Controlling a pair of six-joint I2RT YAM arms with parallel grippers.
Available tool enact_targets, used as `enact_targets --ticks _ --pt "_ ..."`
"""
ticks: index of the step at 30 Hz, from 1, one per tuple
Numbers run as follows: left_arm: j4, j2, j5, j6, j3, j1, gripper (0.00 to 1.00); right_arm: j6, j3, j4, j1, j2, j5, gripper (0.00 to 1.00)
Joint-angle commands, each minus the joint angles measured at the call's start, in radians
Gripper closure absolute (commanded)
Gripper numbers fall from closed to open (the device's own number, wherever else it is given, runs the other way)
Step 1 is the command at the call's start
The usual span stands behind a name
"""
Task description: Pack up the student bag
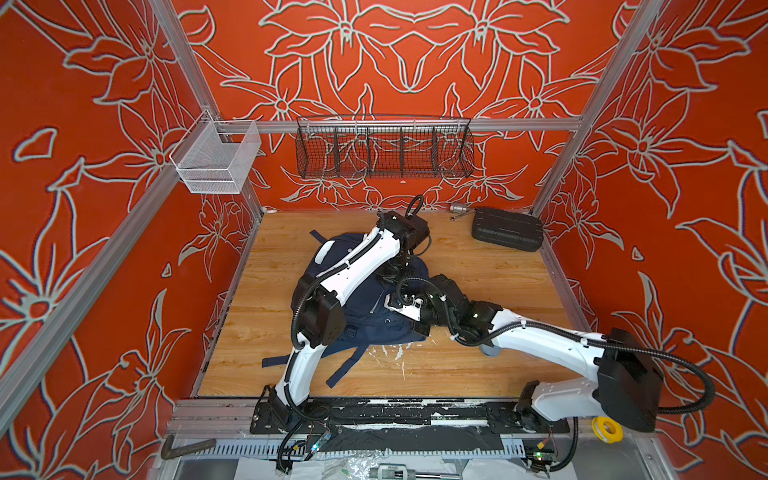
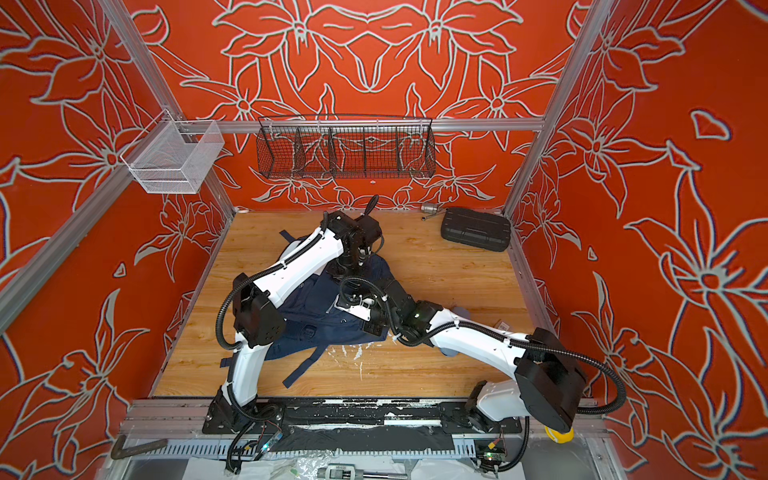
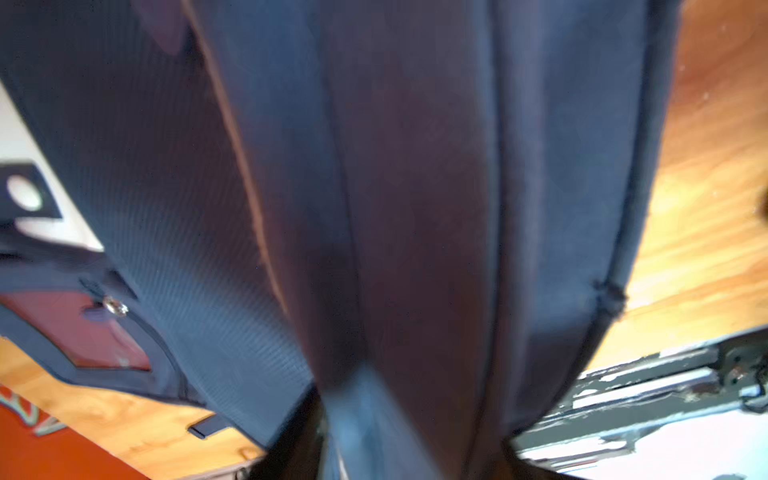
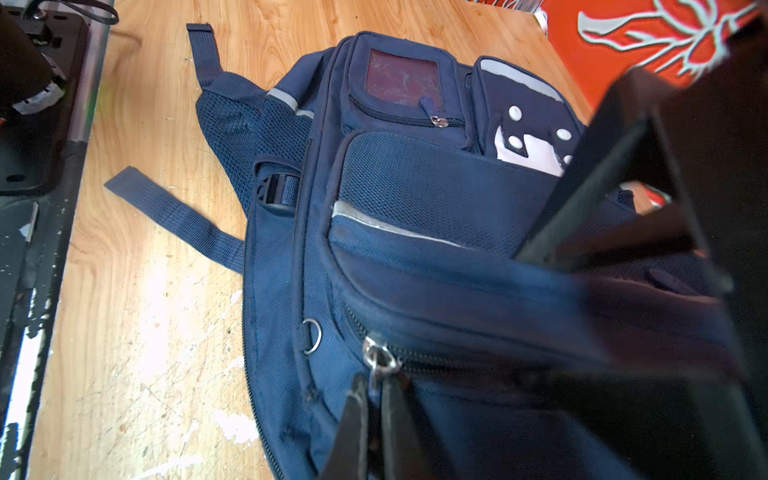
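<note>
The student bag (image 1: 365,316) (image 2: 316,299), a navy backpack, lies flat on the wooden table (image 1: 478,374) in both top views. My left gripper (image 1: 395,270) reaches down on the bag's far edge. In the left wrist view a fold of the bag's fabric (image 3: 415,187) runs down between its dark fingers (image 3: 291,449), pinched there. My right gripper (image 4: 374,399) is shut on the metal zipper pull (image 4: 376,359) of a front pocket. The bag's grey reflective stripe (image 4: 374,222) and white patch with dots (image 4: 536,153) show in the right wrist view.
A black ribbed case (image 1: 507,229) and a metal tool (image 1: 457,209) lie at the back right. A black wire basket (image 1: 384,151) and a white mesh basket (image 1: 216,158) hang on the rails. Loose straps (image 1: 345,370) trail toward the front. A yellow roll (image 1: 606,430) sits at the front right.
</note>
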Motion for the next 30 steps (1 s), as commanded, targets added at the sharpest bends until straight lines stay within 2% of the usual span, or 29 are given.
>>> enact_targets --ticks 1,3,7,10,16,21,25,30 --pt "-0.073 0.027 -0.038 0.000 0.044 0.005 0.85 0.003 0.024 -0.011 0.004 -0.011 -0.045 1.00" --pt "-0.075 0.046 -0.005 -0.022 0.107 0.005 1.00 0.022 0.019 -0.001 0.017 -0.009 -0.048 1.00" --pt "-0.039 0.078 0.099 -0.092 0.270 0.014 1.00 0.056 0.012 0.035 0.068 0.006 0.017 1.00" --pt "0.014 0.080 0.149 -0.159 0.333 0.034 1.00 0.058 -0.017 0.116 0.122 0.012 0.078 1.00" --pt "0.186 -0.016 0.271 -0.319 0.194 0.129 1.00 0.083 0.037 0.148 0.195 0.086 0.247 1.00" --pt "0.316 -0.082 0.274 -0.429 0.091 0.139 1.00 0.140 0.136 0.132 0.224 0.162 0.406 1.00" --pt "0.389 -0.123 0.248 -0.511 0.063 0.174 1.00 0.177 0.120 0.170 0.224 0.132 0.418 1.00" --pt "0.423 -0.151 0.187 -0.545 0.072 0.211 1.00 0.130 0.033 0.186 0.218 0.017 0.371 1.00"
